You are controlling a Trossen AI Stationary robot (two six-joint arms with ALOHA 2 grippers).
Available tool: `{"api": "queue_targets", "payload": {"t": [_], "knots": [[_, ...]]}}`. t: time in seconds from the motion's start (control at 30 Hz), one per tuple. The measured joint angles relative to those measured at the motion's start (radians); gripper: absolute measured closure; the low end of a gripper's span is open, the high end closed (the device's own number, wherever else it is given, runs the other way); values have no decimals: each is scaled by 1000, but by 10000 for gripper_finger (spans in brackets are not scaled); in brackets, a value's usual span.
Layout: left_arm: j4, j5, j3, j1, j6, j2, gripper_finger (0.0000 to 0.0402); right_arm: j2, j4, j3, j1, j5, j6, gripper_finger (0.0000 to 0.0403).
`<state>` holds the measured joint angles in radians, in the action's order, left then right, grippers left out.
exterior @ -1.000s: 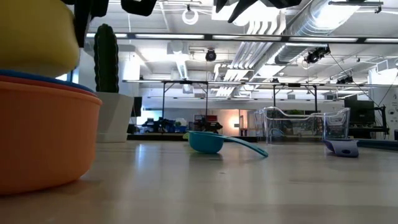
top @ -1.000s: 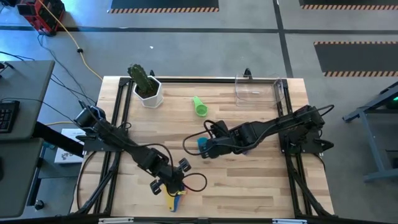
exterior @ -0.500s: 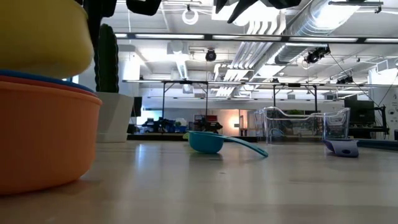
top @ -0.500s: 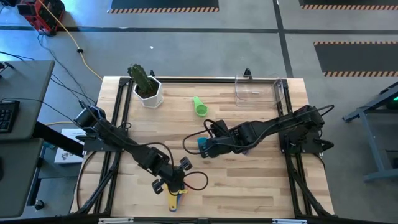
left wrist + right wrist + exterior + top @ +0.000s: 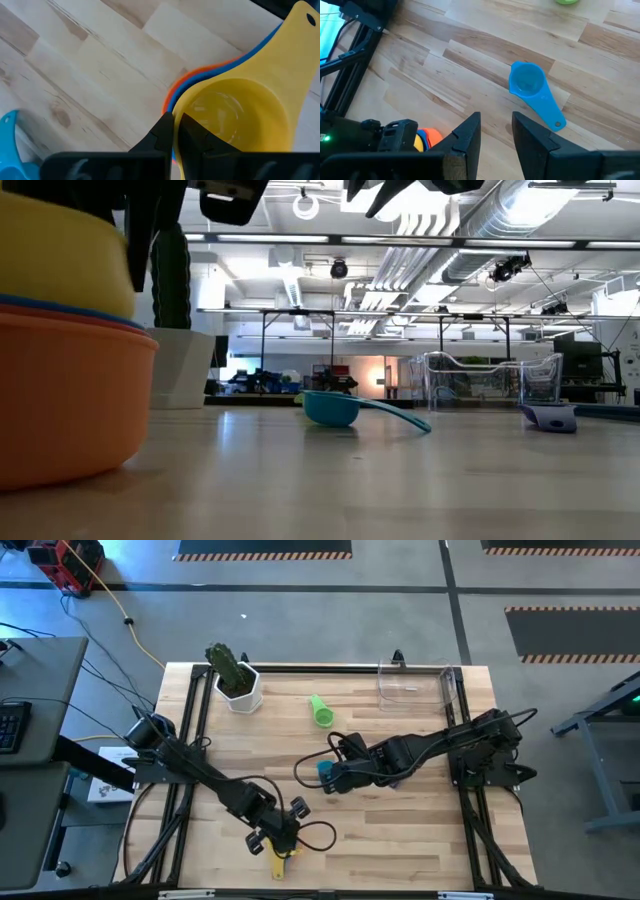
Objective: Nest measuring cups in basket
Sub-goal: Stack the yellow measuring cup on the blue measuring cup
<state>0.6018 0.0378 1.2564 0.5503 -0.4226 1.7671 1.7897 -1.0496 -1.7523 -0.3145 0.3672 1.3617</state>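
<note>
A yellow measuring cup (image 5: 235, 120) sits nested in a blue cup (image 5: 172, 100) and an orange cup (image 5: 60, 400), which stands on the table by the near edge. My left gripper (image 5: 174, 131) is above this stack (image 5: 278, 860), shut on the yellow cup. The teal cup (image 5: 530, 85) lies upright mid-table. My right gripper (image 5: 496, 132) hovers open above and just short of it (image 5: 323, 772). A green cup (image 5: 320, 710) lies toward the far edge and a purple one (image 5: 548, 417) near the clear basket (image 5: 415, 685). A red cup's rim shows between the blue and orange cups. My left gripper pinches the yellow cup's rim (image 5: 179, 107) on the side opposite its handle (image 5: 300, 20), one finger inside the bowl and one outside. The fingers come from above, pointing down. The cup sits upright inside the blue and orange cups, which rest on the table.
A white pot with a cactus-like plant (image 5: 238, 685) stands at the far left corner. Black frame rails (image 5: 190, 740) run along the table's left and right sides. Bare wood lies between the stack and the teal cup. Cables loop beside the left gripper.
The yellow cup has sunk lower into the blue and orange cups, with the left gripper shut on it throughout. The left gripper has shifted a little toward the near edge. The right arm has kept still.
</note>
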Motion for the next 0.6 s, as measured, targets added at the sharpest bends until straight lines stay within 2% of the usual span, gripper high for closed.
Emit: {"api": "queue_targets", "payload": {"t": [0.4, 0.6], "knots": [[5, 34, 0, 0, 16, 5, 393, -1, -2, 0, 0, 0, 0, 302], [5, 34, 0, 0, -7, 5, 363, -1, -8, 0, 0, 0, 0, 302]]}}
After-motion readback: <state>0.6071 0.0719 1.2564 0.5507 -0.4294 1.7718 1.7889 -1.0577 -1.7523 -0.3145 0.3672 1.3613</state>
